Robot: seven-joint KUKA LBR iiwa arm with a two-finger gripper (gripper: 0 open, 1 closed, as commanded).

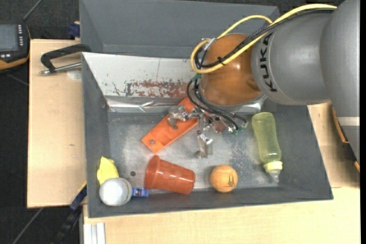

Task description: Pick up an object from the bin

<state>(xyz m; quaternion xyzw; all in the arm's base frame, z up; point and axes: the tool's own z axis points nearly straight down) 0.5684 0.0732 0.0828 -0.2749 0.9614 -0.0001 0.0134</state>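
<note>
Gripper [202,144] hangs mid-bin [94,140], flat orange bar [166,133] at its ten o'clock; cannot tell if apart or together

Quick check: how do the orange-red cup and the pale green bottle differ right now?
The orange-red cup is opaque and tapered; the pale green bottle is translucent, straight-sided. The cup points sideways in the view; the bottle points up-down, cap lowest. Both lie on their sides, untouched by the gripper.
</note>
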